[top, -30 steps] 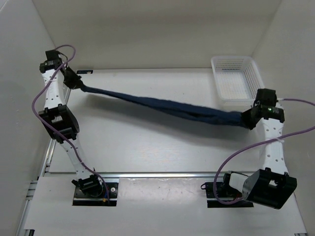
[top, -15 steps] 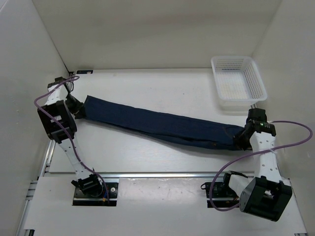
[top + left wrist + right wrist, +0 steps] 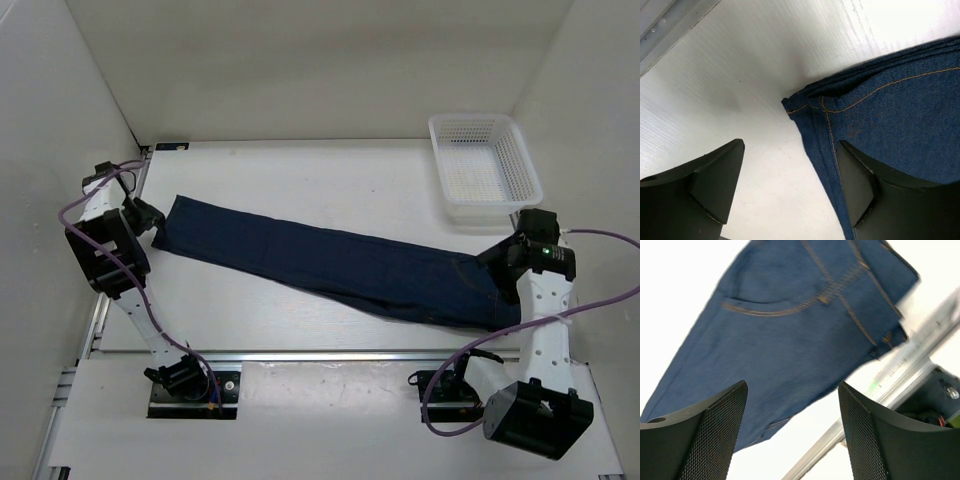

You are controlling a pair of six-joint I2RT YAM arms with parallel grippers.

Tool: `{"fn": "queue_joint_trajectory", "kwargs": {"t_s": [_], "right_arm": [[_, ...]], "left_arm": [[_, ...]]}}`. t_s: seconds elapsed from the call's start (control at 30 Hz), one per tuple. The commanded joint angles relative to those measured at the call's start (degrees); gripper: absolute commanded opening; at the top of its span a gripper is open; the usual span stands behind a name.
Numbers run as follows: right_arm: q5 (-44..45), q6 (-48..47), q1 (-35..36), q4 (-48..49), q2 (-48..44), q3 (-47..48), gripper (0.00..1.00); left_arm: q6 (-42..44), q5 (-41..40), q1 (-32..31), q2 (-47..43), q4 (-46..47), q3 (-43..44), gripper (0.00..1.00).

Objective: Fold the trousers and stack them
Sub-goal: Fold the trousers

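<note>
A white table (image 3: 300, 180) fills the middle of the enclosure, its matte surface finely ribbed in the left wrist view. 3 plain off-white walls close it in: a back wall (image 3: 320, 70), a left wall (image 3: 50, 120) and a right wall (image 3: 590, 100), all slanting outward toward the top. A silver aluminium rail (image 3: 330, 355) runs along the table's near edge, and another rail (image 3: 95, 310) runs along the left side. In front lies a white board (image 3: 330, 430). A white mesh basket (image 3: 470, 119) sits at the far right corner. A small dark fitting (image 3: 172, 147), possibly a bracket, marks the far left corner. The light is soft and even, with faint shadows.
</note>
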Motion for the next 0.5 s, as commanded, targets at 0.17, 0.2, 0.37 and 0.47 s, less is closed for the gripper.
{"fn": "queue_joint_trajectory", "kwargs": {"t_s": [0.17, 0.2, 0.37, 0.47], "right_arm": [[-8.38, -8.03, 0.33, 3.60, 6.08, 9.85, 0.78], [-8.99, -8.03, 0.33, 3.60, 6.78, 11.08, 0.77], [-10.66, -7.51, 0.33, 3.60, 7.32, 12.32, 0.77], [-10.66, -6.98, 0.33, 3.60, 6.18, 12.32, 0.77]], "left_arm": [[-1.87, 0.70, -3.10, 3.62, 1.83, 4.09, 0.81], [-1.88, 1.22, -3.11, 3.63, 1.83, 4.62, 0.81], [-3.54, -0.53, -3.11, 5.73, 1.83, 4.72, 0.65], [-4.16, -1.06, -3.11, 7.49, 2.88, 4.19, 0.30]]}}
